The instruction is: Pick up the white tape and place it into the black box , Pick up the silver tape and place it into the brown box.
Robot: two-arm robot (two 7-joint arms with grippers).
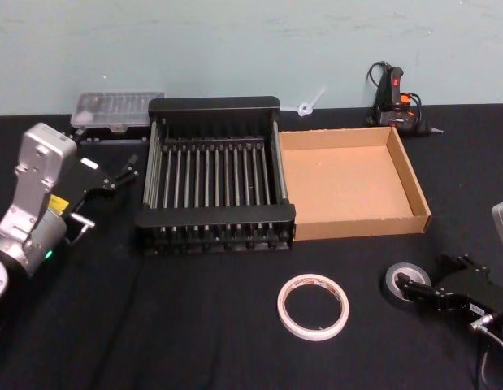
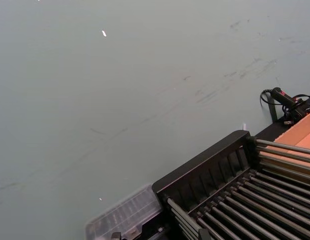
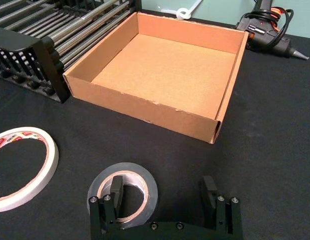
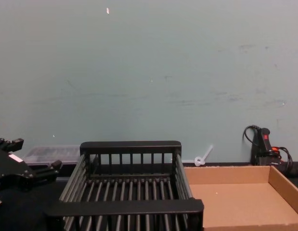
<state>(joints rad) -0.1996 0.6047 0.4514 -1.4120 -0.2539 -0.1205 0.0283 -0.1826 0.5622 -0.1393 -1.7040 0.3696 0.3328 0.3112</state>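
**Right gripper is set over the silver tape**

The right gripper (image 3: 165, 197) is low, near the robot, on the right side of the black table (image 1: 194, 341). Its two fingers are apart. One finger (image 3: 116, 192) pokes down into the hole of the silver tape (image 3: 125, 192). The other finger stands outside the roll, on bare table. So one side of the ring sits between the two fingers. I think a squeeze would catch that side of the ring.

The silver tape lies flat on the table. The brown box (image 1: 353, 180) is farther away, just beyond the tape, and it has nothing in it. To get there, the tape must go up and away from the robot, over the low near wall.

The white tape (image 1: 313, 305) lies flat too, to the left of the silver tape and a little nearer. The black box (image 1: 214, 175) is far behind it, touching the brown box.

The left gripper (image 1: 113, 175) waits high on the left, beside the black box, fingers apart.
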